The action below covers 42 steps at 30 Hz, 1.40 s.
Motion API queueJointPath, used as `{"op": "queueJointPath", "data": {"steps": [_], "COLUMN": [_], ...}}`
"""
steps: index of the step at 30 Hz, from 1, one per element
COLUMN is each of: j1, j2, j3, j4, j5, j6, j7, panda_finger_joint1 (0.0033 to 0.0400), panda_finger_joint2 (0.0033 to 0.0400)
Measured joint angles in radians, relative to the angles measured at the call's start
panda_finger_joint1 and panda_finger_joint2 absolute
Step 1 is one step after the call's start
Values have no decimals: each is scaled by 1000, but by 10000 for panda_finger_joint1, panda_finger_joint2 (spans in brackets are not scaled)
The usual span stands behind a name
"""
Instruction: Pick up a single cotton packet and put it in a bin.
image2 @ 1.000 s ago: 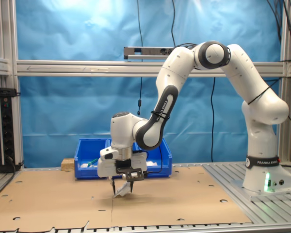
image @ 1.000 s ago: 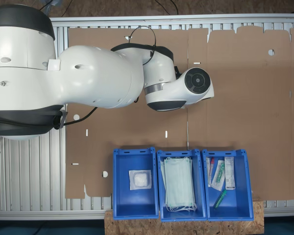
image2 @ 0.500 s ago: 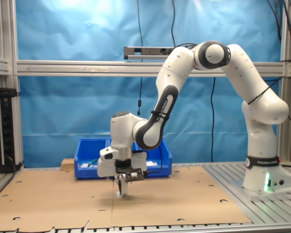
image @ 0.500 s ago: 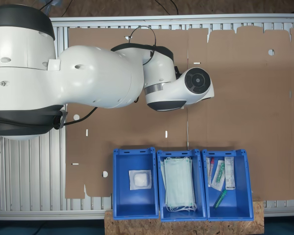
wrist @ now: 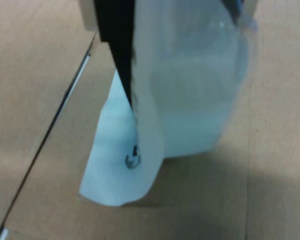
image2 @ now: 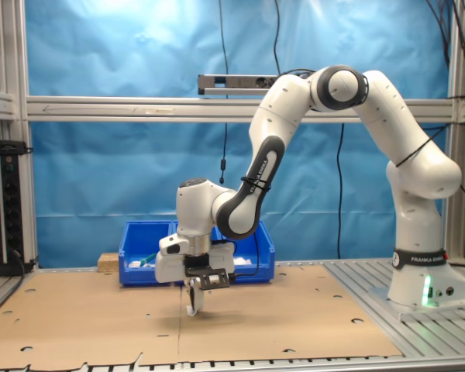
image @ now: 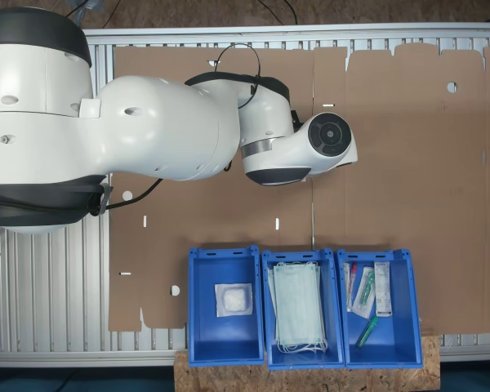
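- White robot arm [image: 147, 122] spreads over the brown cardboard sheet [image: 408, 163] in the first exterior view; three blue plastic bins [image: 298, 359] sit in a row — one with a puffy white packet [image: 233, 300], the middle with pale green face masks [image: 298, 306].
- Second exterior view: the gripper [image2: 194, 304] points down, pinching the small flat white cotton packet [image2: 191, 304], which hangs just above the cardboard; the bins stand behind.
- Wrist view: the packet [wrist: 190, 100] is clamped beside a black finger [wrist: 117, 50] — its lower edge curling.

Robotics lab: aluminium frame [image2: 217, 108], blue backdrop [image2: 124, 170]
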Motion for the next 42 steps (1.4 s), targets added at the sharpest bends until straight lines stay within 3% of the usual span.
{"op": "queueJointPath", "data": {"steps": [32, 42], "j1": [0, 0], "j2": [-6, -89], "j3": [1, 16], "j4": [0, -19], "j5": [0, 0], "j6": [0, -54], "j7": [0, 0], "panda_finger_joint1": [53, 53], "panda_finger_joint2": [53, 53]}}
